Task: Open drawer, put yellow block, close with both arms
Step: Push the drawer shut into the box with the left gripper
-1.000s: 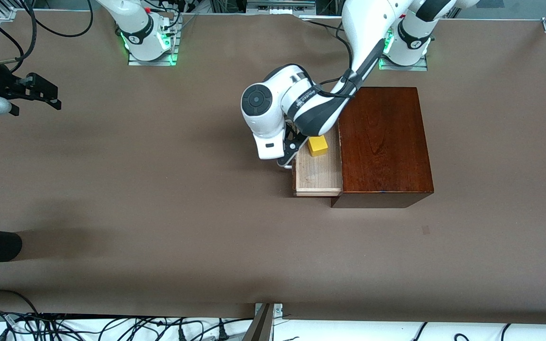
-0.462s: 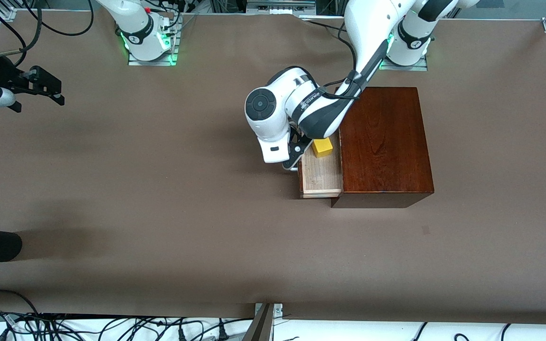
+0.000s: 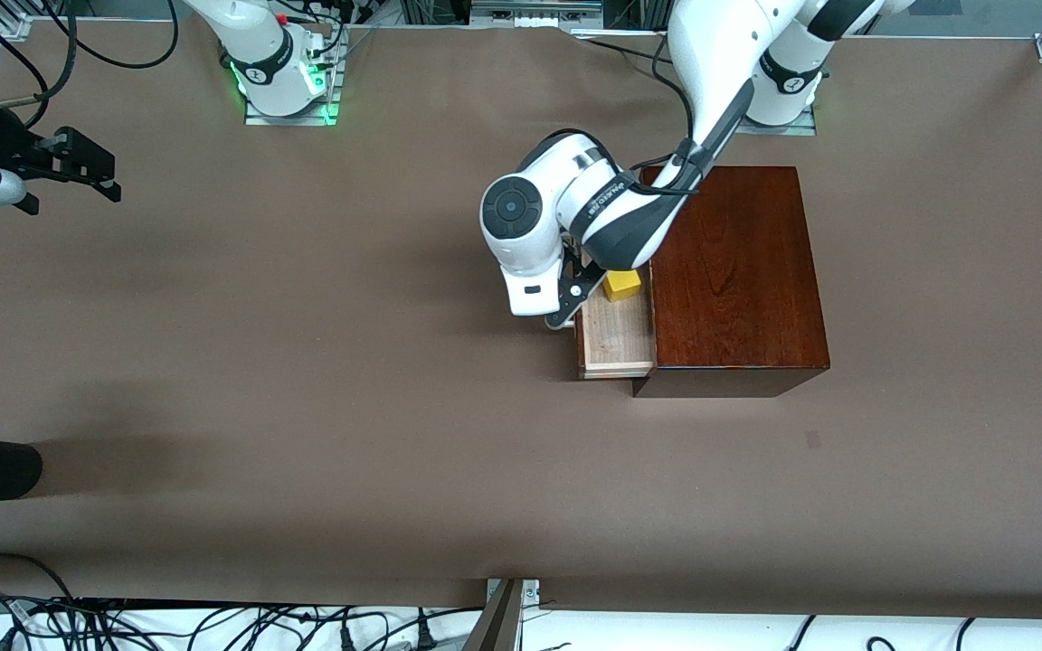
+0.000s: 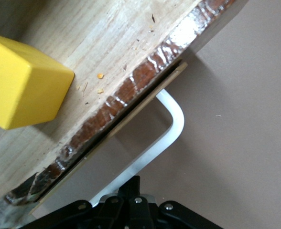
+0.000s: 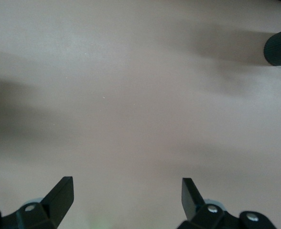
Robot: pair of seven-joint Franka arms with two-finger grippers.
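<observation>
Sliding inward, the drawer (image 3: 616, 339) shows less tray than a second ago, pushed by the left gripper (image 3: 571, 303); its fingers are shut. Inside sits the yellow block (image 3: 621, 285). Over the table's right-arm edge, the right gripper (image 3: 78, 167) waits, fingers apart.

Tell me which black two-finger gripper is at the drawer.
The left gripper, at the pale wood drawer's front; the right gripper waits open over bare table.

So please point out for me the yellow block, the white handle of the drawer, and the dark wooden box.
yellow block (image 4: 23, 81), left wrist view, on its lit side face.
white handle (image 4: 175, 125), left wrist view, on the bend of the loop.
dark wooden box (image 3: 738, 262), front view, on the middle of its top.
</observation>
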